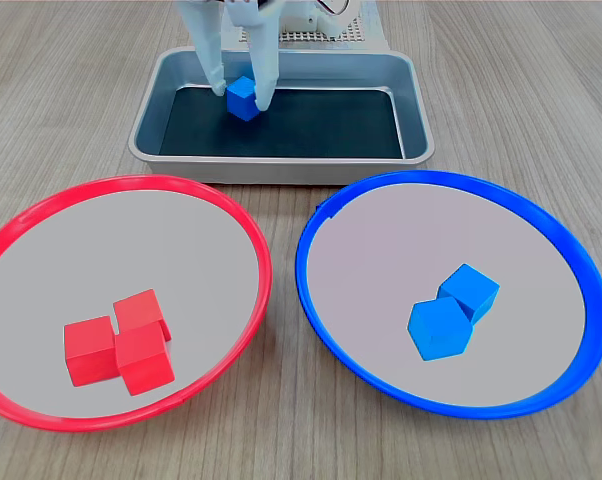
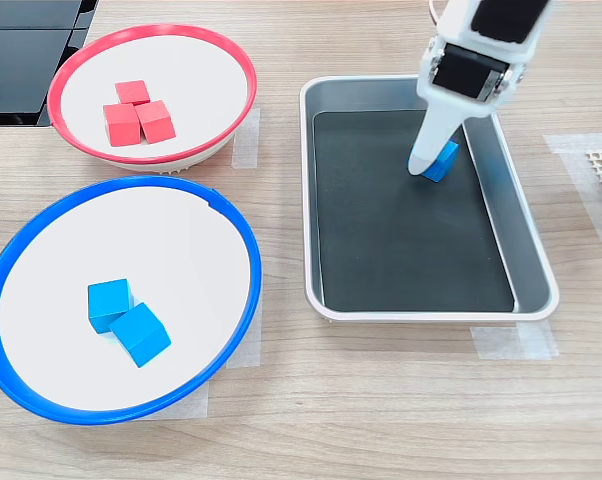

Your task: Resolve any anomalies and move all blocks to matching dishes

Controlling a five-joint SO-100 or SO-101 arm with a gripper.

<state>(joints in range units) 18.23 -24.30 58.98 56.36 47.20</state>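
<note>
The wooden table (image 1: 71, 110) carries everything, and the grey metal tray (image 1: 421, 110) with its black bottom serves as the landmark here. In the first exterior view the two dishes lie just in front of the tray: the red-rimmed dish (image 1: 253, 235) toward the first exterior view's left, the blue-rimmed dish (image 1: 311, 235) toward its right, their rims close together but apart. In the second exterior view both dishes sit off the tray's left side, the red-rimmed one farther up the picture and the blue-rimmed one lower.

The white arm (image 2: 481, 50) reaches down into the tray, and its gripper (image 1: 243, 95) stands with its fingers narrowly parted, one on each side of a single blue block (image 1: 244, 99). That block rests on the tray's black bottom, near the far wall in the first exterior view. The fingers appear to touch it, though a firm clamp cannot be confirmed.

Three red blocks (image 1: 116, 345) lie clustered and touching inside the red-rimmed dish. Two blue blocks (image 1: 451, 312) lie touching each other inside the blue-rimmed dish, away from the tray.
</note>
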